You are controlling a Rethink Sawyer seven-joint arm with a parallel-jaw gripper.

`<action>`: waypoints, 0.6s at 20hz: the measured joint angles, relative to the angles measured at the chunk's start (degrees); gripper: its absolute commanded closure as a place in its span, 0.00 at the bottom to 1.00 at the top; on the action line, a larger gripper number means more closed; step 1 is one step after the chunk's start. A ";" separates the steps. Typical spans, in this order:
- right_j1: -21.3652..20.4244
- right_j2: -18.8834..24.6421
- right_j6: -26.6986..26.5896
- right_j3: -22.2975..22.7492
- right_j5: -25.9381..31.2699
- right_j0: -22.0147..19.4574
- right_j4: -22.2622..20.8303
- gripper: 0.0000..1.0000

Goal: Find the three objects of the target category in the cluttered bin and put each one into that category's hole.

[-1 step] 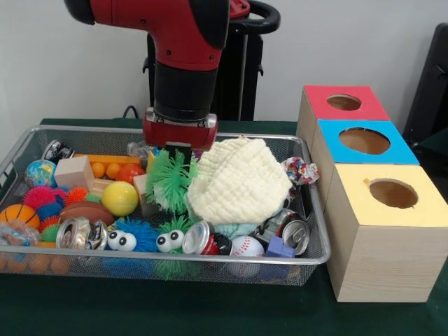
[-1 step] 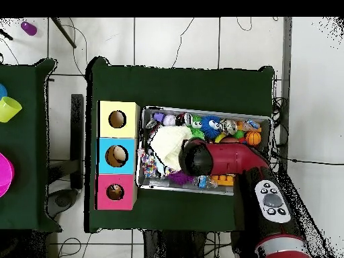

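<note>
Wire-mesh bin (image 1: 318, 252) on a green cloth-covered table (image 1: 210, 308), with three wooden boxes at its 3 o'clock side, front view. The box lids are red (image 1: 343, 103), blue (image 1: 364, 141) and yellow (image 1: 392, 194), each cut with one round hole. The red and black arm (image 1: 185, 56) descends into the bin's middle; its gripper (image 1: 178, 148) is sunk among the clutter, and whether the jaws are apart or together cannot be told. Directly below it sits a green spiky rubber toy (image 1: 168, 180); touching that toy at 3 o'clock is a cream, waffle-textured cloth (image 1: 238, 182), bunched into a dome. At the bin's 9 o'clock end lie a smooth yellow ball (image 1: 120, 198), a small globe ball (image 1: 40, 172), a plain wooden block (image 1: 73, 172) and a brown football (image 1: 87, 212). Along the 6 o'clock wall lie crushed metal cans (image 1: 203, 239), a baseball (image 1: 246, 246) and a blue fuzzy toy with bulging eyes (image 1: 129, 238).
</note>
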 measured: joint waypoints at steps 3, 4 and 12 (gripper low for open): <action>1.99 0.06 0.00 -1.28 0.01 -1.13 -0.03 1.00; 2.74 0.12 0.00 -1.76 0.00 -1.58 -0.03 1.00; 8.62 1.65 0.00 -5.46 -0.02 -5.97 -0.02 1.00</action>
